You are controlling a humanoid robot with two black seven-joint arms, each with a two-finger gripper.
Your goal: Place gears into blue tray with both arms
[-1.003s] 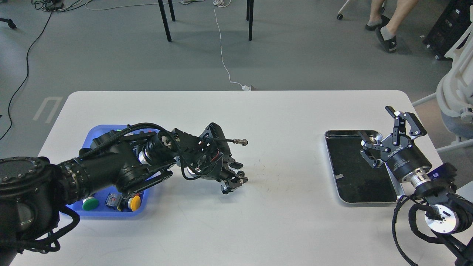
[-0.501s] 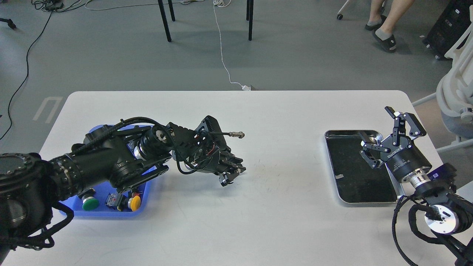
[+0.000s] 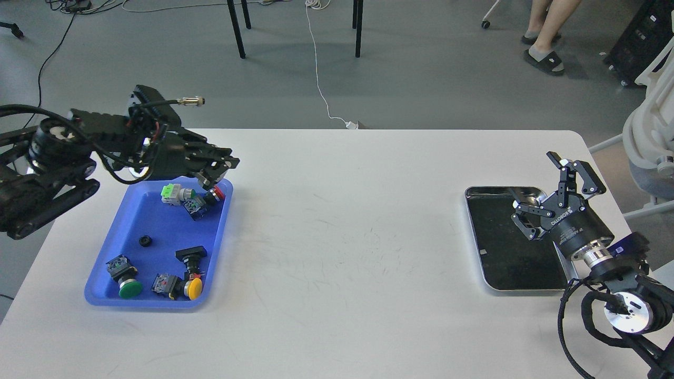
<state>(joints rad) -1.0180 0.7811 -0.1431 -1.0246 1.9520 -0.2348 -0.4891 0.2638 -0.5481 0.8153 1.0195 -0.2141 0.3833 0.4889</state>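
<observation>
The blue tray (image 3: 158, 221) lies on the white table at the left. One small black round gear (image 3: 145, 241) rests on its floor, left of centre. My left gripper (image 3: 233, 162) hangs over the tray's far right corner with its fingers together; no gear shows between them. My right gripper (image 3: 535, 177) stands open over the far right part of the metal tray, holding nothing. No other gear shows in this view.
Several coloured-capped push-button switches (image 3: 184, 197) lie in the blue tray's far and near ends. A silver-rimmed metal tray with black inside (image 3: 500, 242) sits at the right. Chair legs, cables and a person's feet are on the floor beyond the table.
My left arm has swung from the table's middle back and to the left, ending over the blue tray's far corner and uncovering the tray. Its fingers closed along the way. The right arm stayed put.
</observation>
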